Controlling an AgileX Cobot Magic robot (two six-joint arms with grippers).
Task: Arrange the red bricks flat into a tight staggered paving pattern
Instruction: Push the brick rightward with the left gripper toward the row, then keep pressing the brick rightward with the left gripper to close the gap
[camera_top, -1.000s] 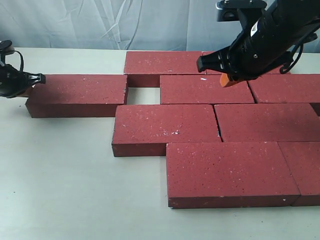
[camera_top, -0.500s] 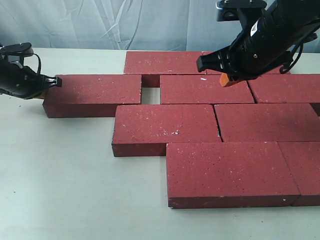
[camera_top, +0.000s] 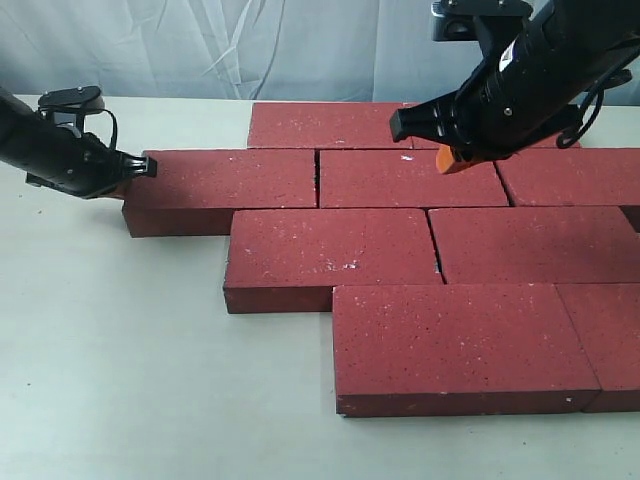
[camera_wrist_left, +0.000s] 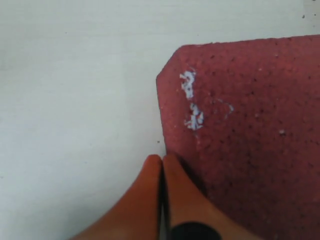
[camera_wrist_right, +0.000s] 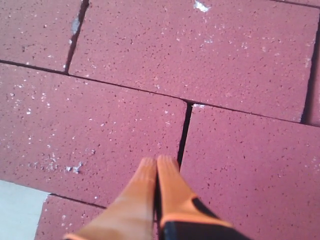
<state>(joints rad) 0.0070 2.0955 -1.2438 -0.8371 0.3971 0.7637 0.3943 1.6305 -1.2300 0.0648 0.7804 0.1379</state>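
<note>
You count eight red bricks (camera_top: 330, 255) for sure, perhaps a ninth behind the right claw (camera_top: 452, 160); two claws, counting the left claw (camera_top: 118, 187); one table (camera_top: 120, 380).

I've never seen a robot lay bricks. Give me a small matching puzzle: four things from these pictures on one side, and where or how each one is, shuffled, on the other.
Things:
1. left fingers
2. right fingers
3. leftmost brick
4. front-left brick

Places or states:
A. in the row closest to the camera in the exterior view
B. shut, raised over the laid bricks
C. second row from the back, sticking out past the rows beside it
D. shut, tips at a brick's short end

Pairs: 1-D, 2-B, 3-C, 4-A
</note>
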